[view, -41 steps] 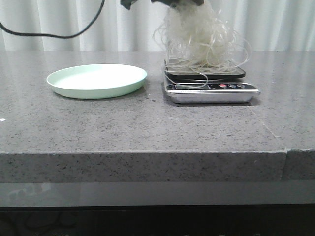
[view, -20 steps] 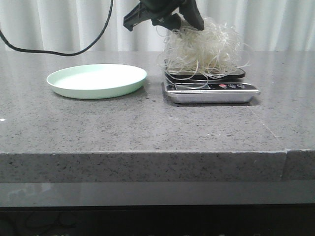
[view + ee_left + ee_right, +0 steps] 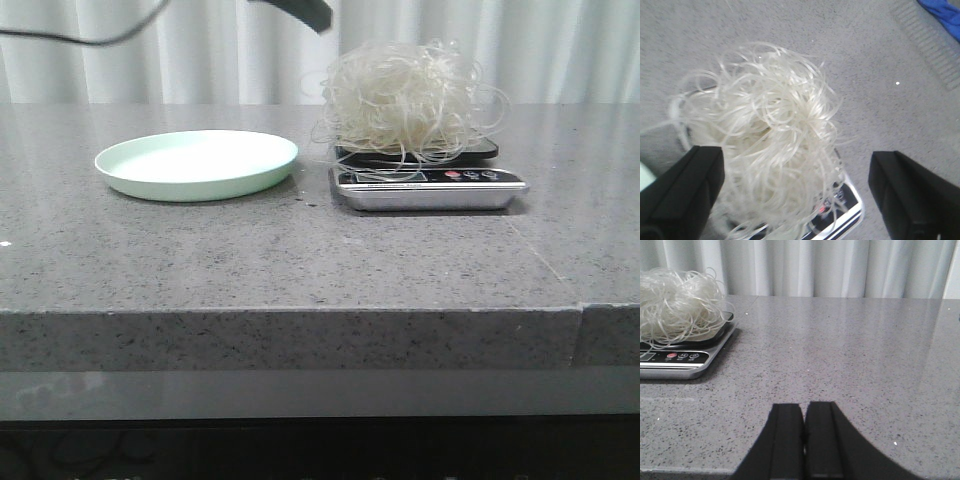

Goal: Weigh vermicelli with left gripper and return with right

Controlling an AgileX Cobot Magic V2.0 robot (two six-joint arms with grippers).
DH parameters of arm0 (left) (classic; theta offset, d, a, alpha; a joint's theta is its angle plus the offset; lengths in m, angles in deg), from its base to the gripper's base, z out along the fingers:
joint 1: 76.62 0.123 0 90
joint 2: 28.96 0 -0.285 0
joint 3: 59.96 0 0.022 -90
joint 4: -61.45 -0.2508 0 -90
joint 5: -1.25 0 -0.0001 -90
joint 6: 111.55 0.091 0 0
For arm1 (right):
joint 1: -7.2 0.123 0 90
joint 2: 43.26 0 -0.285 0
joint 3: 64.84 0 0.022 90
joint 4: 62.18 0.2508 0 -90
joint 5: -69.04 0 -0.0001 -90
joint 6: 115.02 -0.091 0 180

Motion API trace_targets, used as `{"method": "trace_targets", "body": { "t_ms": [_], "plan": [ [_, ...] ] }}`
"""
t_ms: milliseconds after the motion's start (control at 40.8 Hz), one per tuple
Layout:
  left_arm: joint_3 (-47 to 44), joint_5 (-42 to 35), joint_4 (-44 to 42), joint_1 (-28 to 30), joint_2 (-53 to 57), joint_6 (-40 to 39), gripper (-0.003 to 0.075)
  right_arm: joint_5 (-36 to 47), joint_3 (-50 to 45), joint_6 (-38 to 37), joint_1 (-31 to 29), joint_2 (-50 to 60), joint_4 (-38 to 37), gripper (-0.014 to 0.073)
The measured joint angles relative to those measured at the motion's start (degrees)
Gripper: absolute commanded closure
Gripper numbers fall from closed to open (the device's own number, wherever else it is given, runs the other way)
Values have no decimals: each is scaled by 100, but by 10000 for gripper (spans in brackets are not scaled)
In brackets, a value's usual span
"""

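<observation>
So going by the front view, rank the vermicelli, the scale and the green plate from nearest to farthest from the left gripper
1. Vermicelli: just right of and below the left gripper, heaped on the scale.
2. Scale: under the noodles, lower right.
3. Green plate: lower left on the table, about level with the scale; a close call.

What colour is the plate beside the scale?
Pale mint green plate; the front view shows it best.

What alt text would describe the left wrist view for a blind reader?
A fluffy bundle of white vermicelli sits on a kitchen scale on a grey stone table, seen from above. The left claw hangs open over it, one black finger at either side.
</observation>
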Motion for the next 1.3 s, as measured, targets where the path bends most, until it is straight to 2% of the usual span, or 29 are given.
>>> {"method": "trace_targets", "body": {
  "t_ms": [196, 368, 491, 785, 908, 1300],
  "plan": [
    [0, 658, -1186, 61, 674, 5, 108, 0, 0, 0, 0, 0, 0, 434],
    [-15, 937, -2218, 113, 1365, 5, 209, 0, 0, 0, 0, 0, 0, 434],
    [-443, 835, -2424, 406, 1945, 5, 291, 0, 0, 0, 0, 0, 0, 434],
    [-3468, -436, -2335, 1933, 4122, 5, 495, 131, 0, 0, 0, 0, 0, 434],
    [-4630, -913, -2313, 2382, 5131, 15, 587, 171, 0, 0, 0, 0, 0, 434],
    [-7194, -1835, -2877, 2551, 7521, 144, 582, 604, 0, 0, 0, 0, 63, 434]
  ]
}}
